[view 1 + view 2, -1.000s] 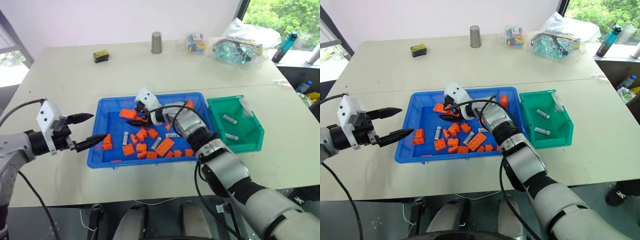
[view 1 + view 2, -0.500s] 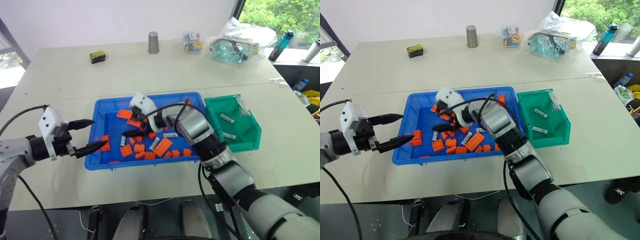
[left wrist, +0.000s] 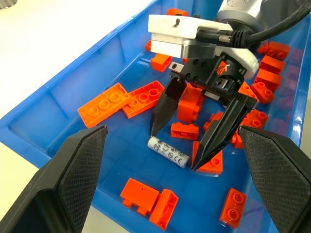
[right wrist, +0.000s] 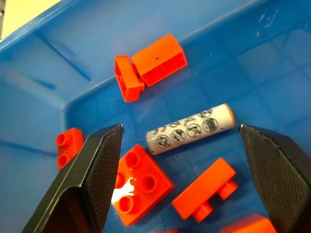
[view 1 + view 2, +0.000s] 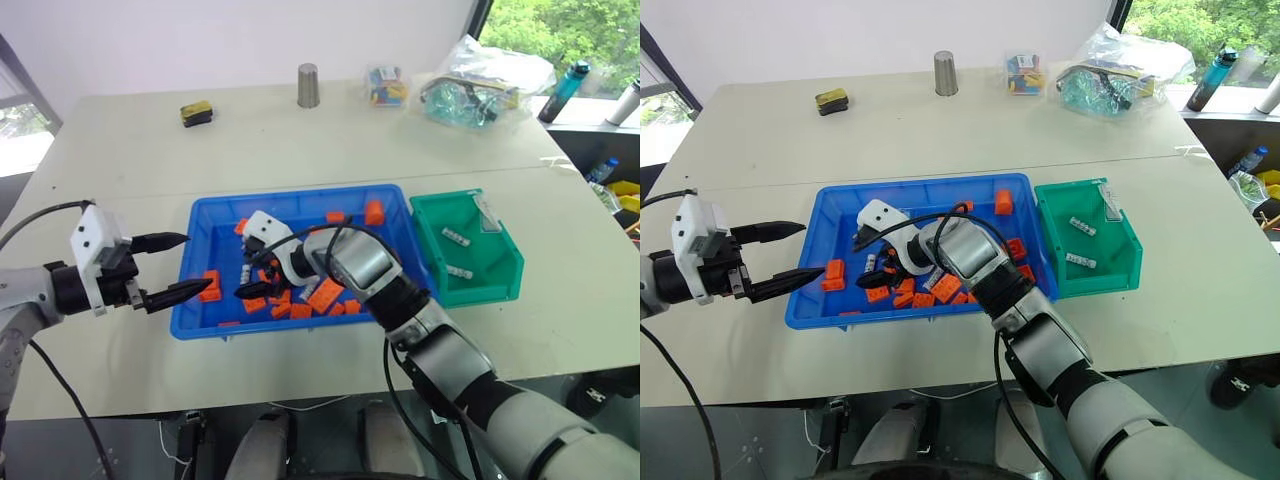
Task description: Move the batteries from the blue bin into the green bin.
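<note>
We can read no words, brand names or numbers anywhere. The only markings we find are on one battery [image 4: 190, 128] lying on the floor of the blue bin [image 4: 146, 43], among orange bricks [image 4: 150, 65]: a row of small round dark symbols printed along its silver-white side, too small for us to make out what each one shows. The same battery [image 3: 167, 152] appears in the left wrist view with the same unreadable dark marks.
</note>
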Motion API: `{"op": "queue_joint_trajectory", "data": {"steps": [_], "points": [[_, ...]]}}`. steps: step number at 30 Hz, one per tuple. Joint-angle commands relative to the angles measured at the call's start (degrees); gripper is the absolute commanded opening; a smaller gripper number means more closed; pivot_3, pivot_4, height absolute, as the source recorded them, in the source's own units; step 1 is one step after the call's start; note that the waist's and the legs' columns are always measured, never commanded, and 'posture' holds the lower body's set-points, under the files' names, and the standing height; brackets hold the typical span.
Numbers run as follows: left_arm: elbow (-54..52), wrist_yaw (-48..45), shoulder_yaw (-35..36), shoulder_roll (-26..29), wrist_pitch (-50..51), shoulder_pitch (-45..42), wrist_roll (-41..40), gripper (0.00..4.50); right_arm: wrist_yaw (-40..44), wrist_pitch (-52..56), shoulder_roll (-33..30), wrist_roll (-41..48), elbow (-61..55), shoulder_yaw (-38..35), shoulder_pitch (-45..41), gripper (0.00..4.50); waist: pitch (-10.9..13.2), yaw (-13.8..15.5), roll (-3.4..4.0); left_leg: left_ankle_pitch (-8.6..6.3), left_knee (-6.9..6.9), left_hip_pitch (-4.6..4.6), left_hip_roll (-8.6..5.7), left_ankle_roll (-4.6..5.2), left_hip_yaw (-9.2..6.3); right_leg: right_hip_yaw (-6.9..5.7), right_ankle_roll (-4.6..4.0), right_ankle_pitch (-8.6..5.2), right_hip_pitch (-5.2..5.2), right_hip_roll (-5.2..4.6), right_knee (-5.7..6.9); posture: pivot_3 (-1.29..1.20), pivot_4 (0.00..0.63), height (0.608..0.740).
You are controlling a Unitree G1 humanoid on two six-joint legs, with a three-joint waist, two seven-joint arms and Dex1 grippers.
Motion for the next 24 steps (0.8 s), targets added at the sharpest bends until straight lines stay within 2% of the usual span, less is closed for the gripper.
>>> {"op": "queue_joint_trajectory", "data": {"steps": [1,11,15,19,24], "points": [[-1.7,0.7,1.5,0.0,-0.3,-0.1,-0.7,4.50,-0.8,-1.2,1.2,-0.8,2.9,0.8,-0.6,3.90,0.0,0.0,0.00,0.00,0.00,0.00,0.00,0.00,0.00,0.00,0.00,0.00,0.00,0.00,0.00,0.00,0.150,0.727],[-1.2,1.4,1.0,-0.2,-1.1,-0.2,-0.3,4.50,-1.0,-3.9,2.7,-2.1,3.8,3.6,0.8,3.90,0.0,-0.1,0.01,0.00,0.00,0.02,0.01,0.00,-0.01,0.00,0.00,0.00,0.00,0.01,0.01,0.00,0.150,0.727],[-1.0,1.4,1.0,-0.1,-1.2,-0.3,-0.4,4.50,-2.3,-5.3,2.7,-2.6,4.8,2.7,1.1,2.84,0.0,-0.1,0.01,0.00,0.00,0.04,0.01,0.00,-0.01,0.00,0.00,0.00,0.00,0.02,0.01,0.00,0.150,0.727],[-0.2,1.3,0.6,0.0,-1.5,-1.0,-0.2,4.50,-2.4,-5.7,2.2,-2.9,4.7,2.4,0.7,1.03,0.0,0.0,0.01,0.00,-0.01,0.04,0.01,0.00,-0.01,0.00,0.00,0.00,0.01,0.01,0.01,0.00,0.150,0.727],[0.8,1.3,-0.4,-0.2,-1.7,-2.4,0.0,4.50,-2.5,-4.7,2.0,-2.2,3.4,0.8,-0.5,1.03,0.0,0.0,0.01,0.00,0.01,0.05,-0.01,0.00,-0.03,0.00,0.00,0.00,0.01,0.01,0.01,0.00,0.150,0.727]]}}
